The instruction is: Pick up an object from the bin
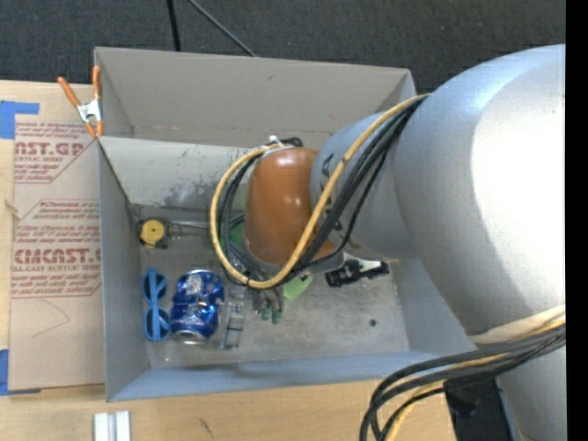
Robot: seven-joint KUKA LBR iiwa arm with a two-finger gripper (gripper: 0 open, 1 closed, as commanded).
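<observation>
My hand (267, 307) hangs low over the middle of the grey metal bin (276, 90), mostly hidden under my orange cover (280, 205) and the looped cables (218, 211) round my wrist. I cannot tell whether it is apart or together, and I see nothing gripped in it.

The thing closest to it is a small green piece (297, 288), lying on the bin floor just beside it on the side my arm comes from. On the other side, near the front wall, a small pale thing (232, 324) lies next to a crushed blue can (197, 306). Blue glasses (153, 303) sit between the can and the side wall. A yellow round thing (152, 232) rests farther back in that corner. A black and white thing (356, 271) lies under my arm.

The bin floor is dull and scuffed, with dark smudges low on its slanted back wall. The bin stands on a pale wooden tabletop (276, 407). Beyond it the floor (322, 16) is dark.
</observation>
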